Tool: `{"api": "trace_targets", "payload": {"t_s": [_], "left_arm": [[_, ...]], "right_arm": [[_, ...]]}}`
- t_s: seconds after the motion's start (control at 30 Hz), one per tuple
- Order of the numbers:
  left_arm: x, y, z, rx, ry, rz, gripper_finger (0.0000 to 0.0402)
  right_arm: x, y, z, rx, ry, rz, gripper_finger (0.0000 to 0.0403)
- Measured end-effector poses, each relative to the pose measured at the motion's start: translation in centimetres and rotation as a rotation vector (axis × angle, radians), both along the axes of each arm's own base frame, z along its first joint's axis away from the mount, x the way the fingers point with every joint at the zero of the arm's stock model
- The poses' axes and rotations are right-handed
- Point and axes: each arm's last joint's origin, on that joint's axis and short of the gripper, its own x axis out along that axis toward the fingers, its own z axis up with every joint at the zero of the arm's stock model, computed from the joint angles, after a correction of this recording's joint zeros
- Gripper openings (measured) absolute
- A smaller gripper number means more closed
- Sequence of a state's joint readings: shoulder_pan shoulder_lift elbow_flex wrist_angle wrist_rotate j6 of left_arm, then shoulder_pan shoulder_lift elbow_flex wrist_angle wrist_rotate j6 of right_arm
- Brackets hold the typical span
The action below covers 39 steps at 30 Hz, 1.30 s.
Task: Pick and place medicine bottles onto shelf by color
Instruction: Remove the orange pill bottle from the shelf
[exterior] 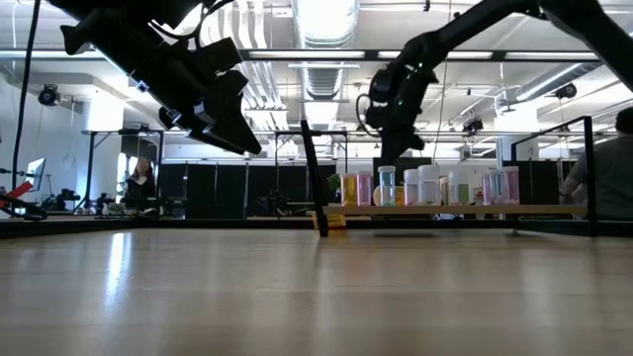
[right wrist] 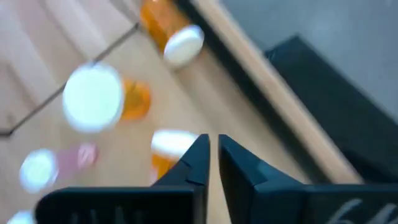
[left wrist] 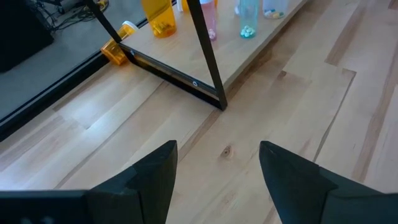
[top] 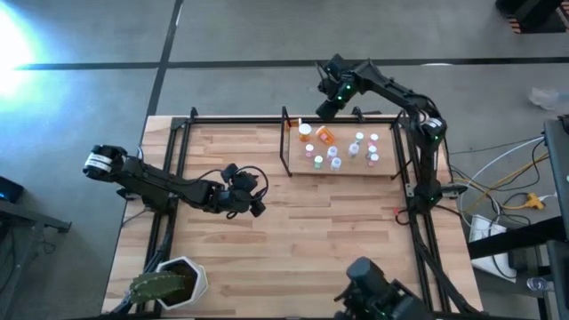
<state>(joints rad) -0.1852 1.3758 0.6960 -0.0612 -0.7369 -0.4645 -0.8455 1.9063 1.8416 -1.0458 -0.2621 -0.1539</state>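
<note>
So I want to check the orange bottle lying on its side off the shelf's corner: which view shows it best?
The right wrist view: the toppled orange bottle shows large, white cap plain. The left wrist view shows it small beside the shelf; the high view gives a speck; the low view only a yellow sliver.

The left arm reaches in low from the left edge, its left end effector point(top: 253, 203) held above the table with fingers point(left wrist: 149, 177) spread apart. The right arm arches up and back, its right end effector point(top: 325, 107) pinched nearly closed, holding nothing.
</note>
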Motion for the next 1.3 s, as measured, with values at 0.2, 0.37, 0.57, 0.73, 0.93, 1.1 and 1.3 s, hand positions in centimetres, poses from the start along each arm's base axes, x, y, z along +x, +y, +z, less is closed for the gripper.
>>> {"api": "trace_targets", "payload": {"t_s": [0.2,0.37,0.57,0.73,0.93,1.1,1.3], "left_arm": [[0.0,0.0,0.0,0.006,0.004,-0.004,0.0212],[0.0,0.0,0.0,0.006,0.005,-0.004,0.0212],[0.0,0.0,0.0,0.007,0.005,-0.004,0.0212],[0.0,0.0,0.0,0.006,0.005,-0.004,0.0212],[0.0,0.0,0.0,0.007,0.005,-0.004,0.0212],[0.0,0.0,0.0,0.007,0.005,-0.004,0.0212],[0.0,0.0,0.0,0.006,0.005,-0.004,0.0212]], "right_arm": [[-0.6,1.8,0.2,0.093,0.086,0.016,0.0119],[0.5,2.1,-0.9,0.114,0.1,0.021,0.0222],[2.2,2.9,-2.7,0.106,0.181,-0.004,0.03],[3.1,3.5,-3.2,0.012,0.265,0.002,0.0308],[3.7,3.9,-3.5,0.01,0.234,0.019,0.0286],[3.8,3.9,-4.5,0.009,0.227,0.006,0.0269],[3.6,4.1,-6.0,0.015,0.245,0.032,0.0248]]}}
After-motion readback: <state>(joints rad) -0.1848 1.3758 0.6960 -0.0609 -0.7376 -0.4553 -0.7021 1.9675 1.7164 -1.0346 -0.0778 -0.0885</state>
